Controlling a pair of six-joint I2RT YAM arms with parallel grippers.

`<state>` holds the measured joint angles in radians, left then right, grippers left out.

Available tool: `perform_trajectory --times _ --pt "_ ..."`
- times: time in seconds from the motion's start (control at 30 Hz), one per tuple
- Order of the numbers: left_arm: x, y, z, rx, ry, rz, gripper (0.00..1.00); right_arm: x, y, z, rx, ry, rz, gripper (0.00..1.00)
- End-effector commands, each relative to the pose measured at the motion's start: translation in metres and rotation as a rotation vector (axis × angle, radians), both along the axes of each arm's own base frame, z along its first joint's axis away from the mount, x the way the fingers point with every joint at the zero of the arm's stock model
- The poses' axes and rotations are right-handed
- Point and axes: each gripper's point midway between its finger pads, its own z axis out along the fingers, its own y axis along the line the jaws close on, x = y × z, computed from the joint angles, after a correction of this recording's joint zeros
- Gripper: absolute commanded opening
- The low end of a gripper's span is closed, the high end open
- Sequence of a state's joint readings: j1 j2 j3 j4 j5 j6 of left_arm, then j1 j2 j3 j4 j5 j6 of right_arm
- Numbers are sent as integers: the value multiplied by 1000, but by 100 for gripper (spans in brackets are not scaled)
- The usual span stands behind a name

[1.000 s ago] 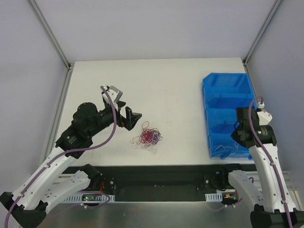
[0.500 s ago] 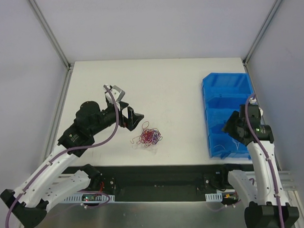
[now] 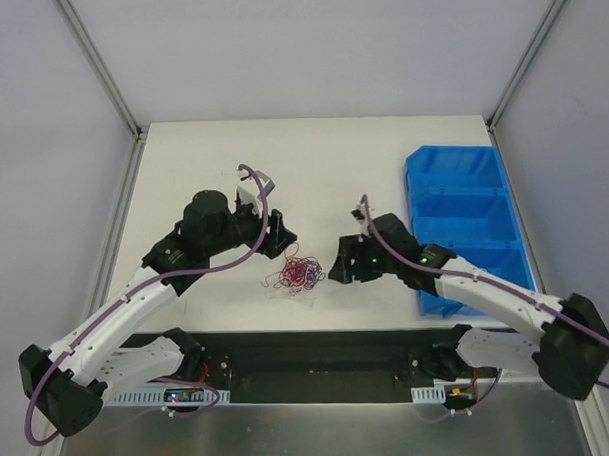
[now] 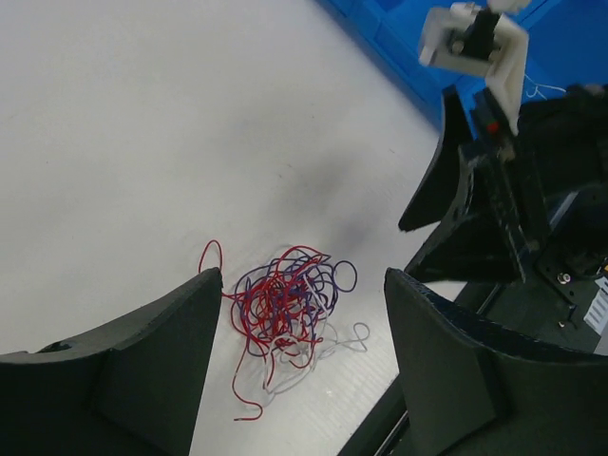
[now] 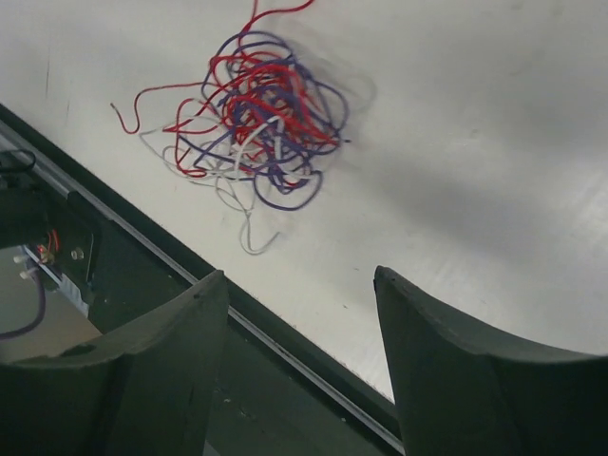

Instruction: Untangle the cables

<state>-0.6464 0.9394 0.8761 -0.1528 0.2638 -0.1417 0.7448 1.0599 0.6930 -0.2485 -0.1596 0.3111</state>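
Cables (image 3: 298, 273): one knotted clump of red, dark purple and white strands, lying on the white desk (image 3: 332, 167) close to its near edge, left of centre. Loose red ends trail out to the left; white loops sit on the near side.

Left hand (image 4: 302, 275): fingers spread, nothing between them, poised just far-left of the clump and apart from it.

Right hand (image 5: 298, 274): fingers spread, nothing gripped, just right of the clump, no contact seen.

The clump lies between the two hands. Blue bins (image 3: 463, 172) stand at the desk's right side, well apart from the clump.
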Motion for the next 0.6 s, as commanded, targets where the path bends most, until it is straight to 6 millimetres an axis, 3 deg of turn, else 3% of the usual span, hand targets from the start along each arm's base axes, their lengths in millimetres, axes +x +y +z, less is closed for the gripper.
perform_trajectory --times 0.0,0.17,0.3,0.43,0.57 --pt "8 -1 -1 15 0 14 68 -2 62 9 118 -107 133 65" --pt "14 1 -12 50 10 33 67 -18 83 -18 150 -92 261 66" --pt "11 -7 -19 45 49 -4 66 -23 88 -42 125 -54 282 66" --pt "10 -10 -26 54 71 -22 61 -34 100 -53 132 -36 337 65" --pt "11 -12 -31 62 86 -27 61 -39 100 -71 103 -27 349 64"
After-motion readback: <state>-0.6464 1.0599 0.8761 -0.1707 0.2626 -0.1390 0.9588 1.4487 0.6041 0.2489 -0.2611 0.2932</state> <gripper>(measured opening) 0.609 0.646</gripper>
